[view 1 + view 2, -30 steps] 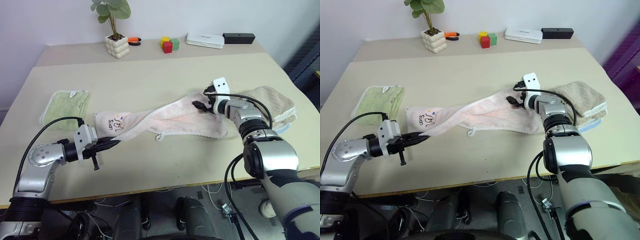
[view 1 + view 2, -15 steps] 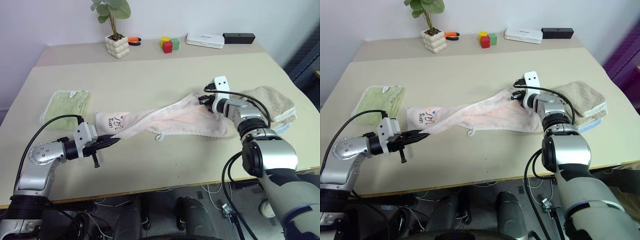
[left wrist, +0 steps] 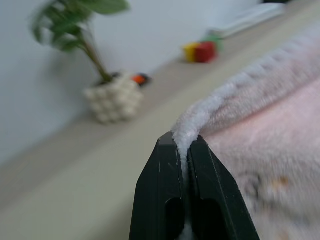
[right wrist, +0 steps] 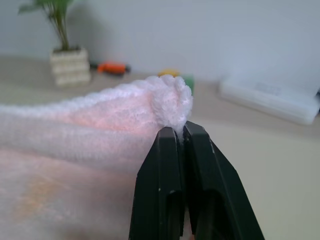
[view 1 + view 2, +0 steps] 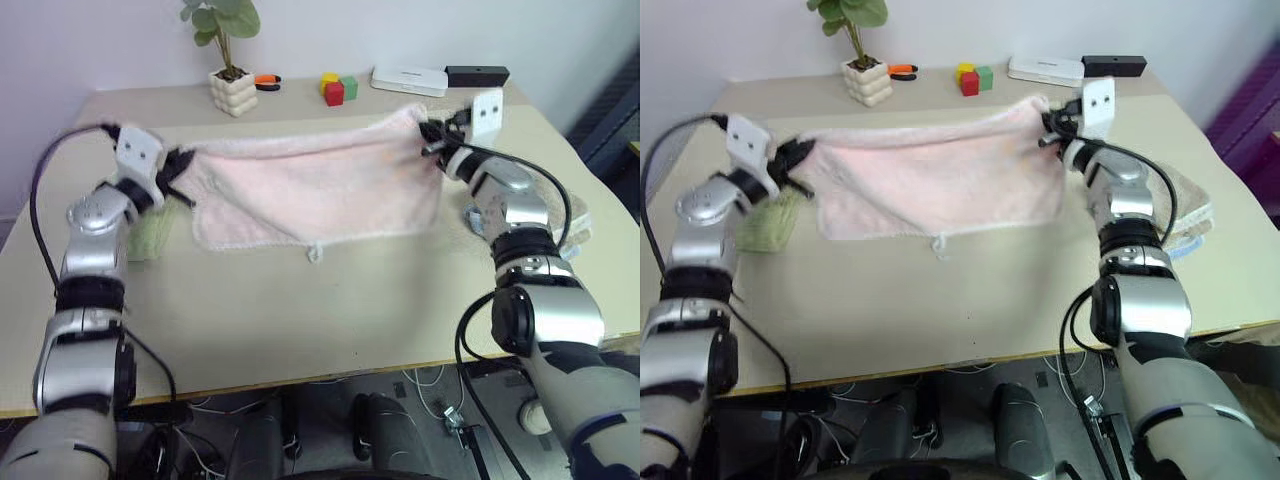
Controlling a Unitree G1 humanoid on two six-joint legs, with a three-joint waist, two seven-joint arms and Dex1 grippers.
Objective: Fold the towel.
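The pale pink rectangular terry-cloth towel [image 5: 315, 190] hangs spread out above the beige tabletop [image 5: 330, 300], stretched between both arms, its small white loop tag [image 5: 315, 254] dangling at six o'clock from the lower hem. The left tool [image 3: 183, 145] is pressed together, pinching the towel's upper corner at nine o'clock. The right tool [image 4: 181, 132] is likewise pinching the bunched upper corner at three o'clock. A light green towel [image 5: 148, 235] lies at nine o'clock behind the left arm; a beige-tan towel [image 5: 1185, 205] lies at three o'clock. At eleven o'clock stands a potted plant [image 5: 230, 60].
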